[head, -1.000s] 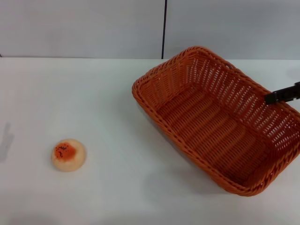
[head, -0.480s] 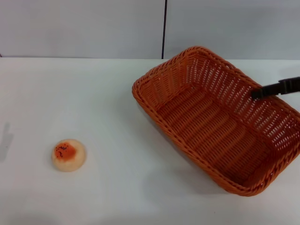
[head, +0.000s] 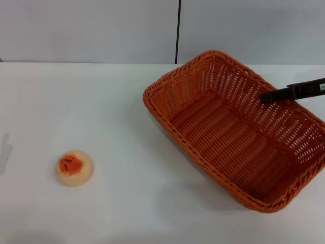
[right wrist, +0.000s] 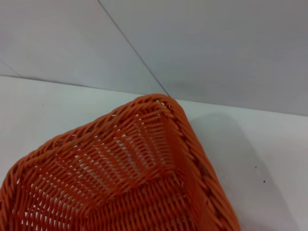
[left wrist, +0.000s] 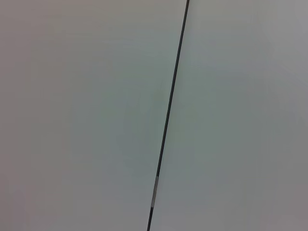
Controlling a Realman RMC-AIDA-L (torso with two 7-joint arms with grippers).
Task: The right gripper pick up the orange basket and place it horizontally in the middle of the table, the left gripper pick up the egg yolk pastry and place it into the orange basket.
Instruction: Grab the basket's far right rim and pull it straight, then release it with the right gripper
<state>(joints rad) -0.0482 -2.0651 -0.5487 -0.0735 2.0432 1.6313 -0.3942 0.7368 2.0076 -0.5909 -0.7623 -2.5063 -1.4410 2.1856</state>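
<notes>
The orange basket (head: pixel 233 132) sits on the right half of the white table (head: pixel 101 101), turned diagonally, with nothing inside it. One of its corners (right wrist: pixel 144 163) fills the lower left of the right wrist view. My right gripper (head: pixel 269 95) comes in from the right edge as a thin black bar, just above the basket's far right rim and reaching over its inside. The egg yolk pastry (head: pixel 74 168) lies alone at the front left of the table, far from the basket. My left gripper is out of view; its wrist view holds only a grey wall.
A grey wall with a dark vertical seam (head: pixel 177 30) runs behind the table. A faint shadow (head: pixel 5 147) falls on the table at the left edge. Open tabletop lies between the pastry and the basket.
My right gripper has slid leftward from the basket's right rim to farther over its inside. Basket and pastry have stayed put.
</notes>
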